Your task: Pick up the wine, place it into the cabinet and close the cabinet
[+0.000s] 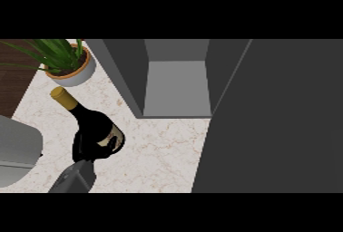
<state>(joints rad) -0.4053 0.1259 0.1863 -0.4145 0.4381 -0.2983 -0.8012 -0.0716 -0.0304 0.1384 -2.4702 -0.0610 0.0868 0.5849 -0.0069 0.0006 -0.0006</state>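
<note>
Holding the dark wine bottle (89,117) in the curled fingers of the left hand (92,153), between the potted plant (67,63) and the open cabinet (175,88).

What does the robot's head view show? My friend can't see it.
The robot's black left hand curls round the bottom of a dark wine bottle with a gold cap, tilted over a pale marble counter. Behind it stands an open grey cabinet; a potted plant sits at the top left.
</note>
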